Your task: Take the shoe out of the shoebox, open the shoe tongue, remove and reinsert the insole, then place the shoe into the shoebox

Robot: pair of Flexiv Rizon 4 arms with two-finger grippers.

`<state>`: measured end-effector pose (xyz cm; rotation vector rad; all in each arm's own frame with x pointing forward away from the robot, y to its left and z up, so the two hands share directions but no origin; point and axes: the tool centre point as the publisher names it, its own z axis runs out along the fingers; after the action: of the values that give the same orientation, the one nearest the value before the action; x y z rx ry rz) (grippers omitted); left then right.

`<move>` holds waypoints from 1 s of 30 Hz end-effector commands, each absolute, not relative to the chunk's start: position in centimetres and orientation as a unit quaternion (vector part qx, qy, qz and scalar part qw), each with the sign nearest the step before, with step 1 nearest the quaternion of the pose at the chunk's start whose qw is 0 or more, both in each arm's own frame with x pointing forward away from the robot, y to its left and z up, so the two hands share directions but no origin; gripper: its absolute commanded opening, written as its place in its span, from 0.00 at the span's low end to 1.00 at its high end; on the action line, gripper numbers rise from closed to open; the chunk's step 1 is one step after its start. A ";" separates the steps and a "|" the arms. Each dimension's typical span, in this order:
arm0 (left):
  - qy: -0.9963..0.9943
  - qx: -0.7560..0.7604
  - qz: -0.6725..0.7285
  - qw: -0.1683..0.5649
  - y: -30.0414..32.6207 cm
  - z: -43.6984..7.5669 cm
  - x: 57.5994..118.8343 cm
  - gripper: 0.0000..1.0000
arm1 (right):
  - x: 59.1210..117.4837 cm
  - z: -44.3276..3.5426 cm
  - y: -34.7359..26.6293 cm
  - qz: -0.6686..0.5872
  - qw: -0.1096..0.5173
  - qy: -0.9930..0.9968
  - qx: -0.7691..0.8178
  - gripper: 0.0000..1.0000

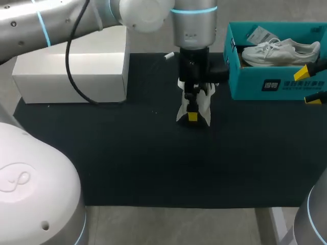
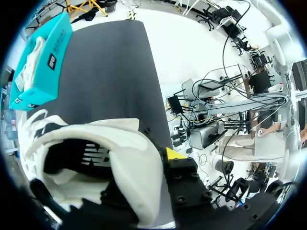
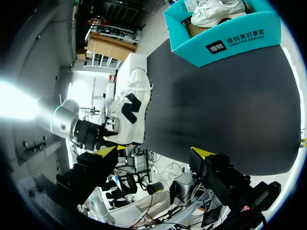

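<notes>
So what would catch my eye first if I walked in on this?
Most likely the white shoe, held upright at the middle of the black mat by the left gripper, whose arm comes in from the left. Next is the bright teal shoebox at the mat's far right corner, with a second white shoe lying inside it. The right gripper hangs open near it.

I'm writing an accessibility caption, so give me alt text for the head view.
The left gripper holds a white shoe at the middle of the black mat. A second shoe lies in the teal shoebox at far right, with the open right gripper beside it.
</notes>
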<state>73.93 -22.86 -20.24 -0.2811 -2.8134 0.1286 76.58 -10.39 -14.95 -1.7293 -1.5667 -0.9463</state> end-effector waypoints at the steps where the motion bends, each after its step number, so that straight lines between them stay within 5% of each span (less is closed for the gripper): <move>1: -0.983 -0.102 0.049 0.145 -21.9 -16.1 74.0 0.00 | 76.6 -14.9 -10.4 -0.356 0.306 -0.592 -0.655 1.00; 30: -0.985 -0.094 0.056 0.134 -21.6 -14.0 74.1 0.00 | 76.6 -14.9 -10.4 -0.356 0.306 -0.592 -0.655 1.00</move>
<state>74.08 -21.69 -14.12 -0.2726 -2.8541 0.1583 76.58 -10.39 -14.95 -1.7293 -1.5666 -0.9464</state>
